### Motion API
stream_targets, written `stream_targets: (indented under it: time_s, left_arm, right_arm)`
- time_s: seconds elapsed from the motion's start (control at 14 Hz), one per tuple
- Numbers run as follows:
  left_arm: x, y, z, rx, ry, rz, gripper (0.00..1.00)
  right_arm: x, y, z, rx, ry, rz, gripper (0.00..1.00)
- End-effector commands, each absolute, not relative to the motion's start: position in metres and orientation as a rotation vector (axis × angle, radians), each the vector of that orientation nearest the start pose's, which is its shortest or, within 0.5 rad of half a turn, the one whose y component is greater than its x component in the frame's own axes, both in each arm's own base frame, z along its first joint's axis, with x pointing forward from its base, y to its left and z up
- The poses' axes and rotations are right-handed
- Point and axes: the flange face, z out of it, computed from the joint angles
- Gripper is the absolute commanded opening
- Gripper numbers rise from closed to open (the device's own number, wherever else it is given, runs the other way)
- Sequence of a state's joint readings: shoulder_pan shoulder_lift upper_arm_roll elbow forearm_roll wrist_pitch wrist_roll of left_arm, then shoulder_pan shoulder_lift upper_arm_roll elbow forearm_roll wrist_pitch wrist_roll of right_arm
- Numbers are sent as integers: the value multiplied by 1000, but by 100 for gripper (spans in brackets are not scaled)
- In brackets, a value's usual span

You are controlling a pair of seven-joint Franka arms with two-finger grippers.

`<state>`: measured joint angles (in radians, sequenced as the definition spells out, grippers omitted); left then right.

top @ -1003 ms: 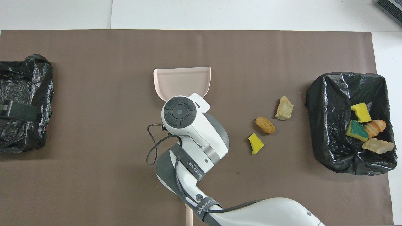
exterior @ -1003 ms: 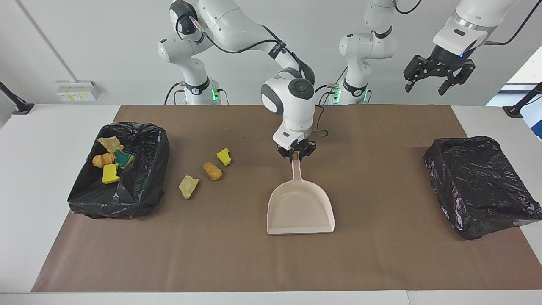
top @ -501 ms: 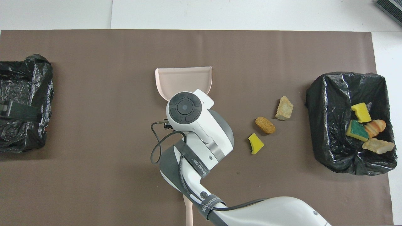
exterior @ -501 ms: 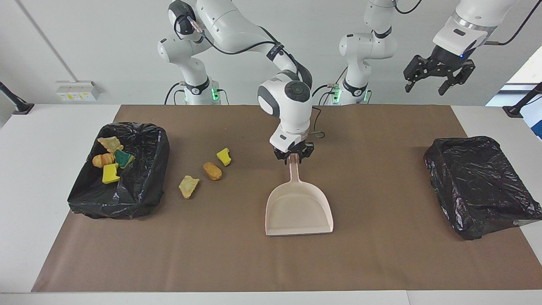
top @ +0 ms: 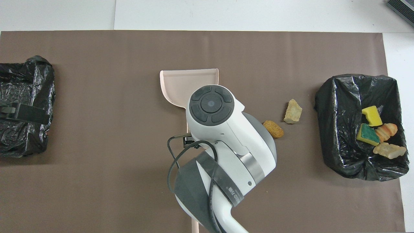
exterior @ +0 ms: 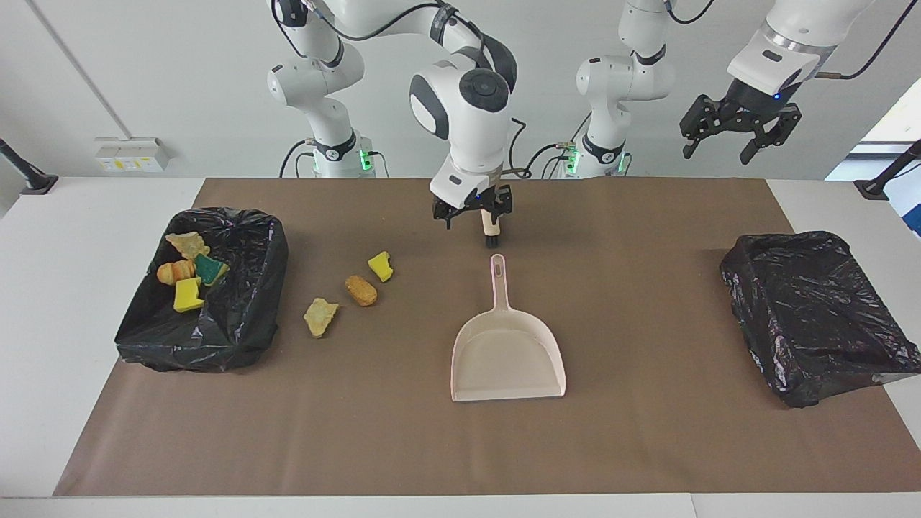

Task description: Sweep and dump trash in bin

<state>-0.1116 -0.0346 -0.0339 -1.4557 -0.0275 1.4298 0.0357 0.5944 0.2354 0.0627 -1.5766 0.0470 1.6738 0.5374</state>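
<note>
Three pieces of trash lie on the brown mat: a yellow sponge bit (exterior: pixel 380 266), a brown chunk (exterior: pixel 361 290) (top: pixel 273 128) and a tan chunk (exterior: pixel 320 316) (top: pixel 293 111). Several more pieces (exterior: pixel 188 270) (top: pixel 378 132) sit in the black-lined bin (exterior: pixel 245 316) (top: pixel 336 129) at the right arm's end. The beige dustpan (exterior: pixel 507 360) (top: pixel 181 84) lies flat mid-mat, its handle (exterior: pixel 498 277) pointing toward the robots. My right gripper (exterior: pixel 471 216) hangs open and empty above the mat, over the dustpan's handle. My left gripper (exterior: pixel 719 147) waits open, high over the left arm's end.
A beige brush (exterior: pixel 491 226) with black bristles lies on the mat nearer to the robots than the dustpan, partly hidden by the right gripper. A second black-lined bin (exterior: pixel 813 316) (top: pixel 22 97) stands at the left arm's end.
My right gripper opened, let go of the dustpan handle and rose back toward the robots. The dustpan stayed flat on the mat. The left arm barely moved.
</note>
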Motion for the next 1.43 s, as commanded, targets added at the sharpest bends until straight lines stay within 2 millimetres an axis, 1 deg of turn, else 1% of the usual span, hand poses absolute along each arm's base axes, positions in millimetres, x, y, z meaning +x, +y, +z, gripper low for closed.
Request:
stream_targets:
  time_s: [0.0, 0.07, 0.14, 0.29, 0.36, 0.43, 0.5, 0.57, 0.64, 0.72, 0.79, 0.86, 0.93, 1.0, 1.07, 1.15, 1.22, 1.29, 1.36]
  left_arm:
    - [533, -126, 649, -3162, 285, -78, 100]
    - [536, -147, 633, -3163, 279, -82, 100]
    - [542, -167, 617, -3168, 268, -87, 100]
    - [557, -212, 581, -3177, 255, -98, 100]
    - [562, -233, 565, -3184, 229, -106, 100]
    - [564, -256, 546, -3191, 215, -112, 100]
    - [564, -272, 526, -3194, 218, -119, 100]
    - [559, -285, 506, -3198, 240, -141, 100]
    - [557, -306, 473, -3200, 286, -155, 100]
    - [556, -320, 447, -3203, 299, -164, 100]
    - [558, -328, 431, -3210, 278, -176, 100]
    - [556, -344, 418, -3219, 272, -195, 100]
    - [553, -355, 412, -3230, 257, -217, 100]
    - [550, -364, 399, -3227, 268, -199, 100]
    - [545, -369, 393, -3221, 282, -178, 100]
    - [537, -373, 381, -3211, 297, -152, 100]
    - [534, -379, 372, -3208, 305, -145, 100]
    - [536, -380, 367, -3210, 305, -154, 100]
    - [537, -378, 367, -3213, 299, -158, 100]
  right_arm:
    - [426, 375, 502, -3114, -238, 354, 100]
    - [402, 378, 496, -3109, -250, 381, 100]
    - [382, 378, 489, -3106, -228, 395, 100]
    - [340, 375, 471, -3050, -191, 412, 100]
    - [320, 377, 458, -3024, -182, 414, 100]
    - [301, 384, 444, -3027, -189, 415, 100]
    - [288, 390, 433, -3038, -169, 413, 100]
    - [279, 392, 422, -3048, -155, 422, 100]
    - [270, 394, 413, -3056, -158, 429, 100]
    - [262, 396, 403, -3052, -128, 436, 100]
    - [258, 397, 394, -3022, -65, 440, 100]
    - [254, 399, 383, -3001, -7, 435, 100]
    - [249, 404, 370, -2997, 39, 429, 100]
    - [243, 408, 359, -3006, 60, 426, 100]
    - [238, 412, 356, -3002, 59, 413, 100]
    - [239, 411, 355, -3003, 56, 411, 100]
    - [238, 411, 354, -3005, 51, 413, 100]
    - [235, 410, 349, -3007, 51, 410, 100]
    - [230, 413, 342, -3009, 40, 399, 100]
